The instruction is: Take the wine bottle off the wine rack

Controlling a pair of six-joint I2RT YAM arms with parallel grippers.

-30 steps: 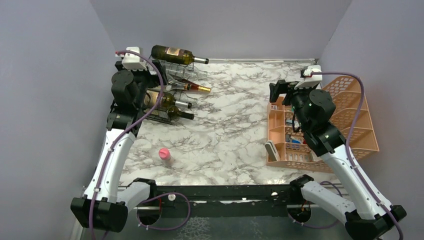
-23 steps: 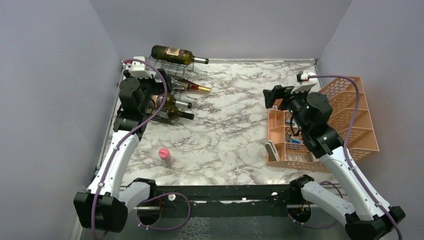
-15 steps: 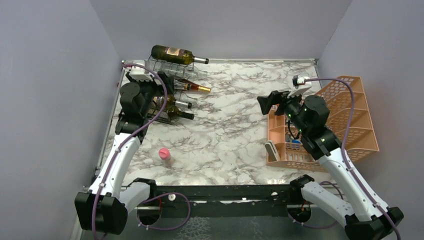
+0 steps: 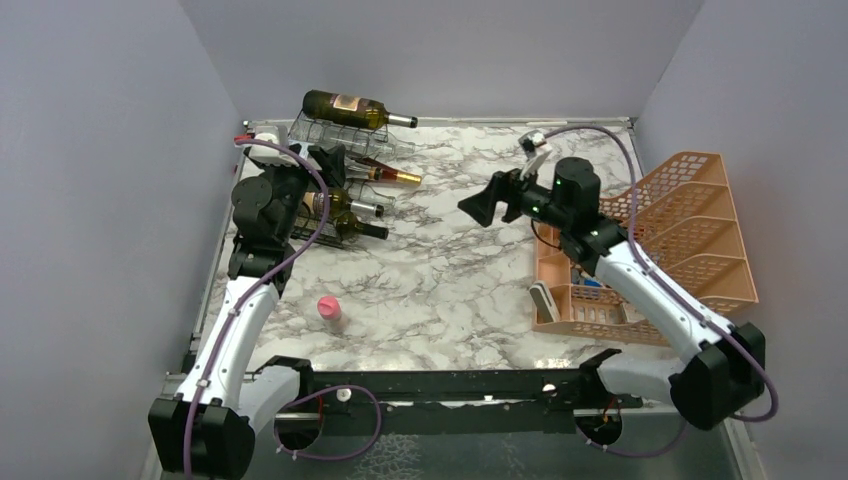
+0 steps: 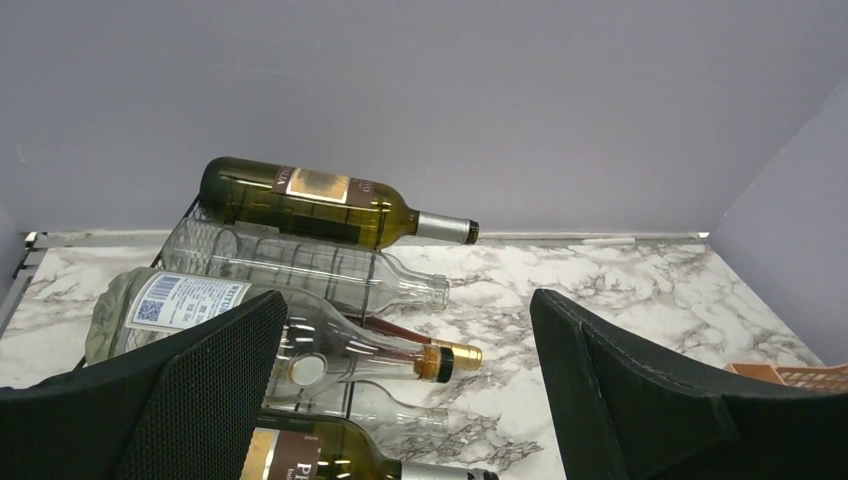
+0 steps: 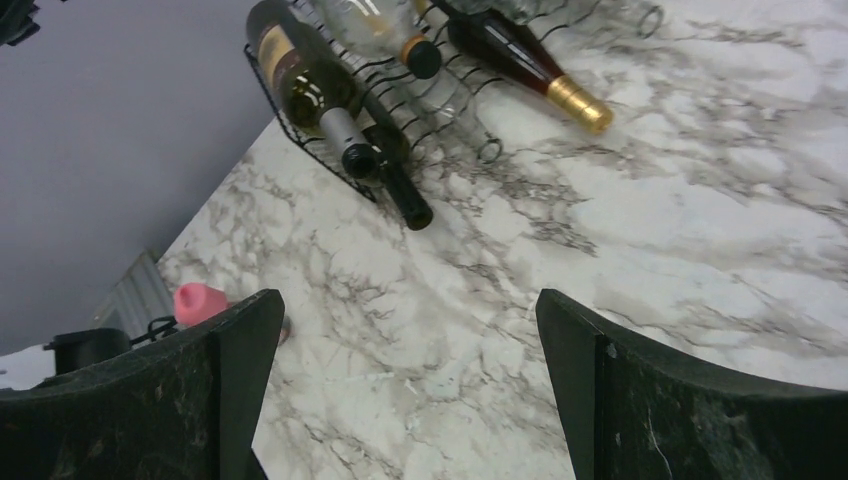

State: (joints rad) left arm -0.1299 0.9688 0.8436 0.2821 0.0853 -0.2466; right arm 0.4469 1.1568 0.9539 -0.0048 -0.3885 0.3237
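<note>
Right pincer (image 4: 472, 208) nearer wine rack (image 4: 352, 137), apparently agape

The top external view looks down from above and behind the arm bases, far enough off to hold the whole marble table (image 4: 470, 280). In it the wine rack (image 4: 350, 138) sits in the upper left of the frame.

The left wrist camera sits close to the rack and faces almost level toward the back wall (image 5: 450, 90). The left gripper's fingers (image 5: 190, 400) fill its lower corners.

The right wrist camera looks steeply down across the table from farther away, with the rack along its top edge.

All three views share the gold-capped bottle (image 4: 390, 173). The top and right wrist views also share a small pink object (image 4: 328, 308).
</note>
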